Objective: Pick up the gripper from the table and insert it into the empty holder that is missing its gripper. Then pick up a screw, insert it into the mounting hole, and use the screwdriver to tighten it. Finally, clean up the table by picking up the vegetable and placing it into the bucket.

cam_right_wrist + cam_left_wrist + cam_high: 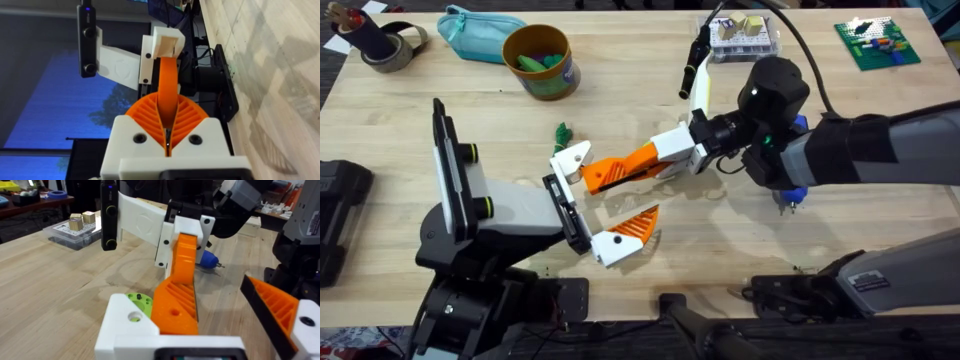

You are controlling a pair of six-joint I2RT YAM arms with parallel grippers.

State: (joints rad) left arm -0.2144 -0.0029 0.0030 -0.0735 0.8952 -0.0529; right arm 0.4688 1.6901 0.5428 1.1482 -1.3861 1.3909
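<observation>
Two pincers meet over the middle of the table (410,120). The right pincer (638,165) is closed tight on the gripper (620,168), the small orange wedge, whose tip lies against the holder (570,160), the bare white finger of the left pincer (595,200). The left pincer stands wide open with nothing between its fingers. The screwdriver (790,195) lies just behind the right pincer's wrist; the bucket (542,60) stands well beyond the left pincer.

We see a broad light wooden table (410,110) bearing a teal-printed yellow-lined bucket (541,60), a turquoise pouch (470,30), a grey tape roll (390,45), and a green circuit board (877,43).
</observation>
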